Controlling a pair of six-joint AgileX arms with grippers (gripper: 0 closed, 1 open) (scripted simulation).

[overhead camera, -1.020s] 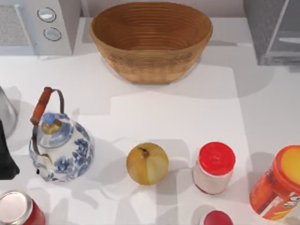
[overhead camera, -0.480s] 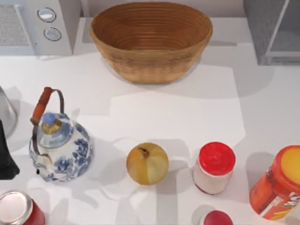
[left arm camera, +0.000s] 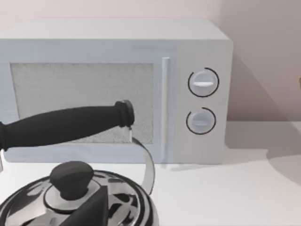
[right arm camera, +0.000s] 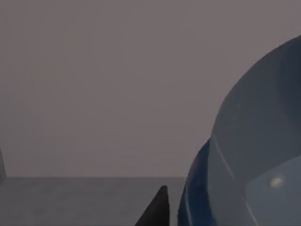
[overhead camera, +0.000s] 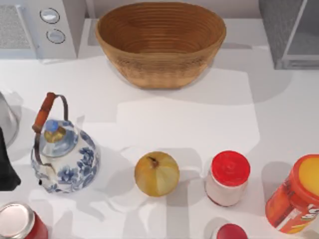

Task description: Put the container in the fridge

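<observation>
The container looms large in the right wrist view as a rounded, glossy blue body, paler above and a deeper blue along its near edge. From that smooth, curved skin I judge it a stiff moulded tub, probably light, and slippery under hard pads. The best hold would be across its straightest sides or under a rim (if it has one; none can be made out here), with firm, even pressure and no twist. It sits hard against the right gripper, whose dark tip rises just beside the blue edge, close enough that the two may be touching. Whether the jaws are closed on the container or merely standing next to it I cannot tell. Behind them is a plain grey wall and grey floor, and I cannot say whether that is the inside of an appliance. In the top view the fridge stands at the back right corner of the worktop, speckled dark grey. The left arm waits at the left edge beside the blue-and-white teapot. I cannot tell how its jaws stand either.
</observation>
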